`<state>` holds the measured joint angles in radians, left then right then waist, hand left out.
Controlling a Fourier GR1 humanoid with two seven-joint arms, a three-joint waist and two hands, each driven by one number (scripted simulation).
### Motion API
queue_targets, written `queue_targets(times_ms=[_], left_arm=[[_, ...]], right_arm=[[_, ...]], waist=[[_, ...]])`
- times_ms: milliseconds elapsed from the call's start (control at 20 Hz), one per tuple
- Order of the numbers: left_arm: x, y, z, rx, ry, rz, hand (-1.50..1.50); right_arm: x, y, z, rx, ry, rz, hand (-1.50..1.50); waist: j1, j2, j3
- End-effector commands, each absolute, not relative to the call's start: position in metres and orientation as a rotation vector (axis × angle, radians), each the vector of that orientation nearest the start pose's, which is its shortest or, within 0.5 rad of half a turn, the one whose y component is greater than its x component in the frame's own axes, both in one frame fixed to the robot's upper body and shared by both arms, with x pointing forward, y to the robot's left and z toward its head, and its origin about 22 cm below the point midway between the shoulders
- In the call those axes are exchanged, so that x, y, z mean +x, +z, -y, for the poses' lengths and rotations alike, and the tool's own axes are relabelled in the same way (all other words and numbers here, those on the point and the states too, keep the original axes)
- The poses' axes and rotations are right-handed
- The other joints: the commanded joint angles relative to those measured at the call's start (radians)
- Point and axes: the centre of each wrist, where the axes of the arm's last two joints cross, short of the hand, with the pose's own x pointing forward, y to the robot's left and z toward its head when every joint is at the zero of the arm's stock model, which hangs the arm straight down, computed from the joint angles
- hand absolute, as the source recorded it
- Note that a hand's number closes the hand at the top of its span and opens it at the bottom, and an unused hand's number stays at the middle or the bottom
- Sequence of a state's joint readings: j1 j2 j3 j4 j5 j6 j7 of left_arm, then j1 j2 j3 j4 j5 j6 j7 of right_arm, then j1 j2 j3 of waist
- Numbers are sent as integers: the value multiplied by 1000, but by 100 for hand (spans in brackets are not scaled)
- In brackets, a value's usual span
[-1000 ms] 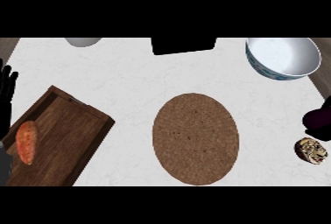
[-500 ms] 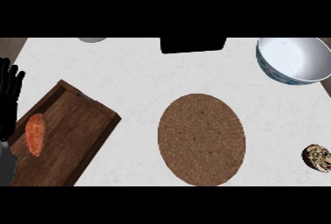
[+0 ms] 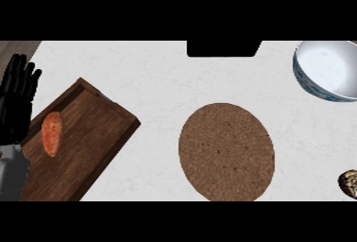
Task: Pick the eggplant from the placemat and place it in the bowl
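The brown oval placemat point(image 3: 226, 151) lies in the middle of the white counter with nothing on it. No eggplant shows anywhere in the head view. The white bowl point(image 3: 327, 68) with a patterned blue rim stands at the far right, cut by the picture's edge, and its inside looks bare. My left hand point(image 3: 17, 101) rests open at the left edge, fingers up, beside the cutting board. My right hand is out of the picture.
A dark wooden cutting board point(image 3: 90, 142) lies tilted at the left with an orange vegetable point(image 3: 52, 133) on it. A brown speckled object point(image 3: 349, 182) peeks in at the lower right edge. A black block point(image 3: 223, 48) sits at the counter's far edge.
A dark shape at the right edge one second ago has gone from view. Everything has slid rightward in the picture, and more of my left hand shows.
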<state>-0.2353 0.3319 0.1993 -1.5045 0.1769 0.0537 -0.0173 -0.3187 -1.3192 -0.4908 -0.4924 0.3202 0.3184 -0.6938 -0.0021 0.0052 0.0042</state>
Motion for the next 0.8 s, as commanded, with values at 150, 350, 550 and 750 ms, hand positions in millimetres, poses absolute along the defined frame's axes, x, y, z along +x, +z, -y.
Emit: queue_targets(times_ms=[150, 350, 550, 750], left_arm=[[300, 105, -317, 214, 15, 1803, 0], [301, 82, -313, 201, 4, 1797, 0], [311, 83, -312, 194, 18, 1809, 0], [307, 86, -325, 194, 1, 1807, 0]], right_arm=[[179, 290, 633, -986, 565, 1487, 150], [207, 307, 618, -949, 566, 1459, 150], [261, 297, 584, -913, 641, 1453, 150], [295, 293, 558, -872, 687, 1390, 150]], waist=[[38, 1, -2], [48, 5, -3], [51, 8, -4], [55, 6, -5]])
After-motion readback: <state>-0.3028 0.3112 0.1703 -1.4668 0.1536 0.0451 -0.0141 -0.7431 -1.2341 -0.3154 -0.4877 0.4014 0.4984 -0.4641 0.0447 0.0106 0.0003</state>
